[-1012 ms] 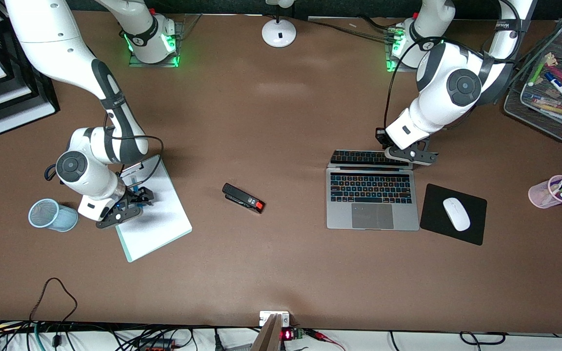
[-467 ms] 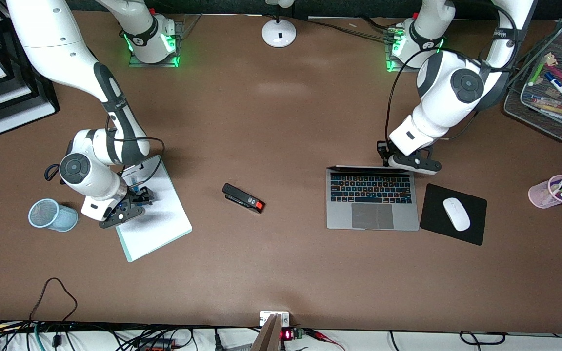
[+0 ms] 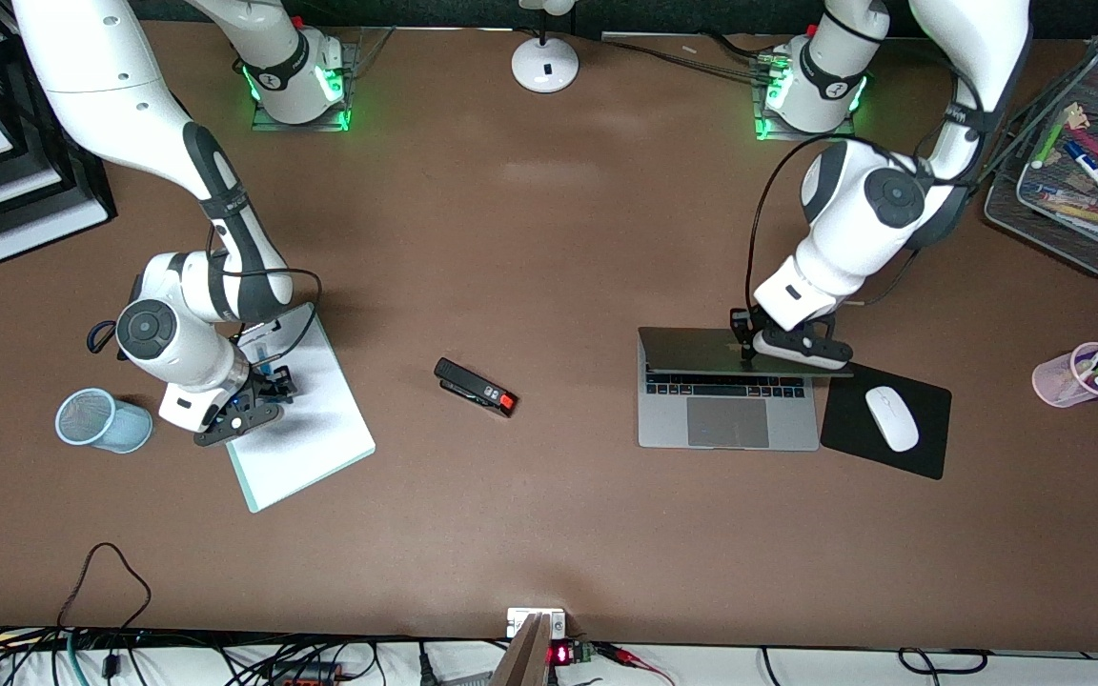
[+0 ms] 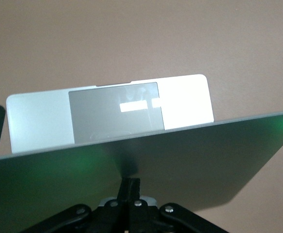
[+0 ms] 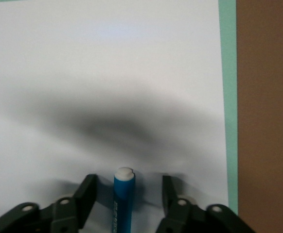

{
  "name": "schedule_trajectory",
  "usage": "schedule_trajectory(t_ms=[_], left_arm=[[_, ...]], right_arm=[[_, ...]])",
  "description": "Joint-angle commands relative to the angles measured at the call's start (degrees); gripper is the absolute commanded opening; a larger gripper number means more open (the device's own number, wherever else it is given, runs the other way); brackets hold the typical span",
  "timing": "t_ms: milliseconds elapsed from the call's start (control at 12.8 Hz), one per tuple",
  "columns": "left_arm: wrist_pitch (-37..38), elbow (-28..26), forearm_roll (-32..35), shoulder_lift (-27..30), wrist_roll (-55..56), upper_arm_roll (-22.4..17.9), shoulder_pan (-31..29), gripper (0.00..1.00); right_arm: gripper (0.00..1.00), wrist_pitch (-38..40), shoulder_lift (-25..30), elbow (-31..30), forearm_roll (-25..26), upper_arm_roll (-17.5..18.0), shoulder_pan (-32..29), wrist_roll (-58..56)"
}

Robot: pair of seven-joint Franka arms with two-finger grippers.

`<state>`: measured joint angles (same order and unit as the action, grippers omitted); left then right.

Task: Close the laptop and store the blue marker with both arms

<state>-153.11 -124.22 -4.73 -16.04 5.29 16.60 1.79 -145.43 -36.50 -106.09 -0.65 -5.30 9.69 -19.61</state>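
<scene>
Front view, left hand (image 3: 790,347) on laptop (image 3: 727,400) lid

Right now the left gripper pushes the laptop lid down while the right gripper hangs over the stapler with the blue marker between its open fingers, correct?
One error: the right gripper is over the white notepad, not the stapler, per the front view. The left gripper is on the laptop lid, and the right wrist view shows the blue marker between open fingers.
</scene>
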Motion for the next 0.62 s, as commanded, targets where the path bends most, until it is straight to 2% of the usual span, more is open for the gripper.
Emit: schedule_trajectory(t_ms=[0,156,233,545], left_arm=[[-0.26,4.94,3.75,-5.04,-1.16,-1.22,-0.21,0.00],[-0.35,7.40,6.21,-8.38,-1.16,-2.88,-0.21,0.00],[-1.04,8.45,7.00,-10.05,-1.16,-2.98,-0.21,0.00],[-7.72,10.04,9.46,-16.03,-1.16,-4.12,-0.03,0.00]], right_arm=[[0.49,0.32,0.29,-0.08,-0.31,0.21,-0.28,-1.04],[0.41,0.41,0.38,-0.08,-0.31,0.21,-0.37,-1.13],[0.33,0.32,0.38,-0.08,-0.31,0.21,-0.37,-1.13],[0.18,0.41,0.47,-0.08,-0.31,0.21,-0.28,-0.95]])
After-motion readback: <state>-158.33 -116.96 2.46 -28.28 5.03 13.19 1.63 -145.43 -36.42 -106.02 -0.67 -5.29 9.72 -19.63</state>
